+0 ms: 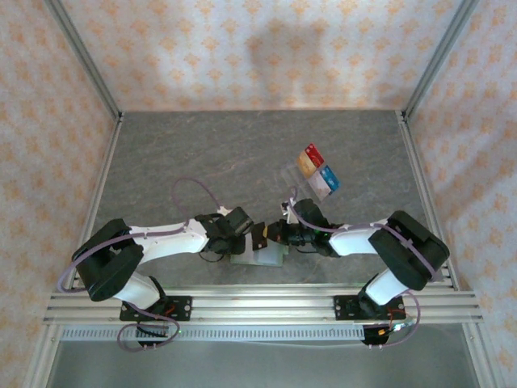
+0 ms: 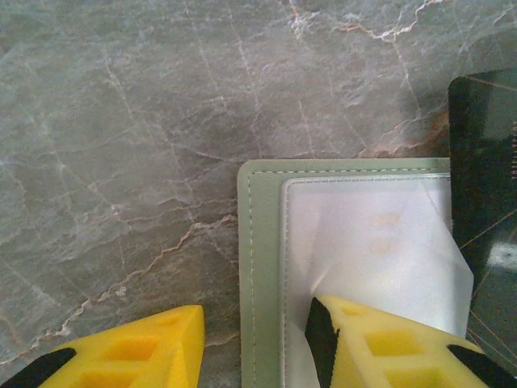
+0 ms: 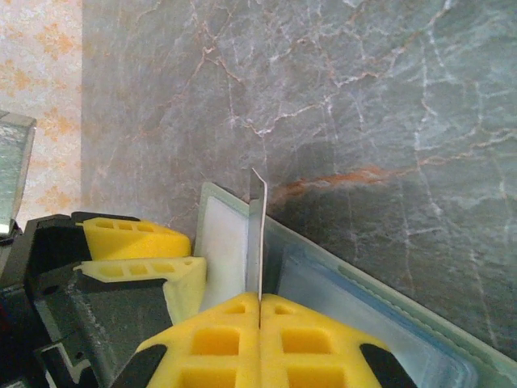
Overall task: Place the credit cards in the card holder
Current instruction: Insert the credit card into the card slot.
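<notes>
- Counter (image 1: 202, 153): far and left stretches open.
- Left tool (image 2: 254, 343) and right tool (image 3: 258, 303), pinching upright card (image 3: 257, 226), crowd card holder (image 1: 266, 257); narrow gap.
- Tray (image 1: 321, 192) blocks right rear.

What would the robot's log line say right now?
left tool: open, one finger on card holder | right tool: shut on black card | black card: on edge at card holder

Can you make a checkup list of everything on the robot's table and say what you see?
Surface: grey marbled table, flat.
Job's things: green card holder lies open; black card is at its pocket; red, gold and blue cards sit in the clear tray.
Clutter: nothing seen.
Grippers: right gripper shut on the black card; left gripper open, one finger on the holder's pale pocket.
Cables: lilac cables loop off the arms.
Surroundings: flower-patterned walls, metal frame.
</notes>
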`<state>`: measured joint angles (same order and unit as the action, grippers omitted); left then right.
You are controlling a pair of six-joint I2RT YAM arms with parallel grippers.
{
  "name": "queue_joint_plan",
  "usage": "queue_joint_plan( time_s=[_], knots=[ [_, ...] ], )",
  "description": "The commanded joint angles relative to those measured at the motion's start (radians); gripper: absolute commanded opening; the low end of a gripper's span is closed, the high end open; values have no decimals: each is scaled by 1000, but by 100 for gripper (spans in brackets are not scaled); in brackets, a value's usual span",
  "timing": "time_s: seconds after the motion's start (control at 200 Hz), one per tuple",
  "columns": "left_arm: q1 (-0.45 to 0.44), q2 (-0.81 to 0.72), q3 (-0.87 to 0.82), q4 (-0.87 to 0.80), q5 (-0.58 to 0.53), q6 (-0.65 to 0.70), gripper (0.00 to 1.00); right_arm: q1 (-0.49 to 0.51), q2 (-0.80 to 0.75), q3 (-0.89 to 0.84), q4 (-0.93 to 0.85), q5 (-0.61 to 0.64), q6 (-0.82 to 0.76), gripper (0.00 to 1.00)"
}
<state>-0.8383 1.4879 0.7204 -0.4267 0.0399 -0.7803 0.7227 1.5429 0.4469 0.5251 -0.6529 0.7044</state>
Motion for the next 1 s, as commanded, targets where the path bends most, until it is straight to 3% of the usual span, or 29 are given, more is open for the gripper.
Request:
queue_joint_plan(
  time_s=[0.0, 0.991],
  knots=[
    [-10, 35, -50, -74, -29, -7, 41, 0, 13, -33, 44, -7, 26, 0],
    [-10, 40, -49, -70, -32, -11, 41, 13, -54, -115, -53, -90, 61, 0]
  ],
)
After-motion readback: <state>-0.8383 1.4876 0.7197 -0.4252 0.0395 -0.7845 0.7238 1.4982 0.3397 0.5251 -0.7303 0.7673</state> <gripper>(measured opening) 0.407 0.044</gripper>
